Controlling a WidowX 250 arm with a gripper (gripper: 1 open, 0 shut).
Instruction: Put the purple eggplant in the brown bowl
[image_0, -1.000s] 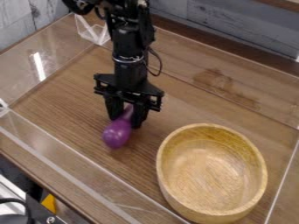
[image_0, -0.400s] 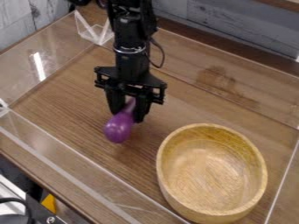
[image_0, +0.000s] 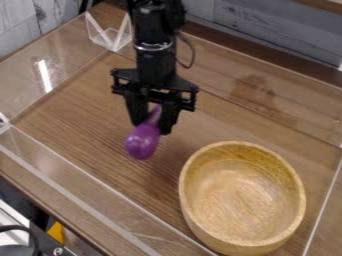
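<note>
Near the middle of the frame, a black robot arm reaches straight down from the top edge, and its black claw (image_0: 155, 118) is pinched nearly closed on the upper end of the small, smooth purple toy eggplant (image_0: 142, 140). The eggplant hangs tilted from the fingers, its rounded lower end pointing toward the lower left, just above the wood-grain tabletop (image_0: 80, 120). To the lower right of the eggplant, near it but not touching, sits the large round light-brown wooden bowl (image_0: 242, 195) with a thick rim and nothing inside. Clear plastic walls (image_0: 40, 75) fence the tabletop along the left and bottom of the frame.
</note>
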